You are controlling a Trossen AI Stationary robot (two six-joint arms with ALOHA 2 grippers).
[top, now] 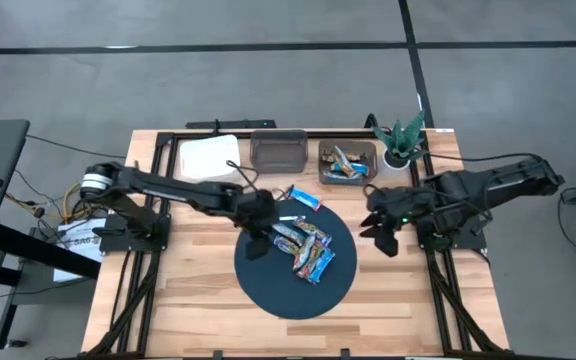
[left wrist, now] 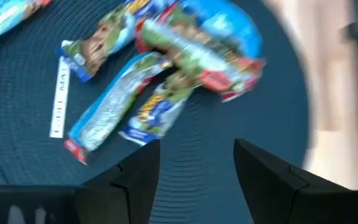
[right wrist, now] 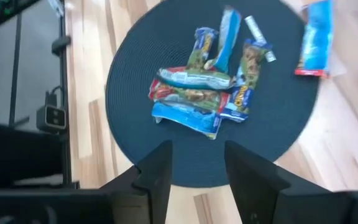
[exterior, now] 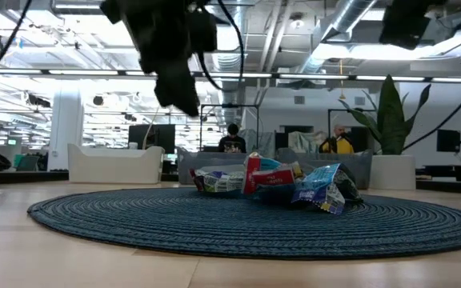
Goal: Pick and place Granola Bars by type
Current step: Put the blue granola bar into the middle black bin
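On the round mat (top: 268,290) at table centre, a heap of bars (top: 306,247) lies toward 1 o'clock. The left gripper (top: 255,243) hovers over the mat's 10 o'clock edge, fingers (left wrist: 138,168) about half open with nothing between them. The right gripper (top: 380,232) waits off the mat at 3 o'clock, narrower and empty. The high view shows three trays along the far edge, the right tray (top: 370,171) holding more bars. One blue bar (top: 306,199) lies apart at 12 o'clock. The right wrist view counts about six heaped bars; the low view shows a potted plant (exterior: 392,140).
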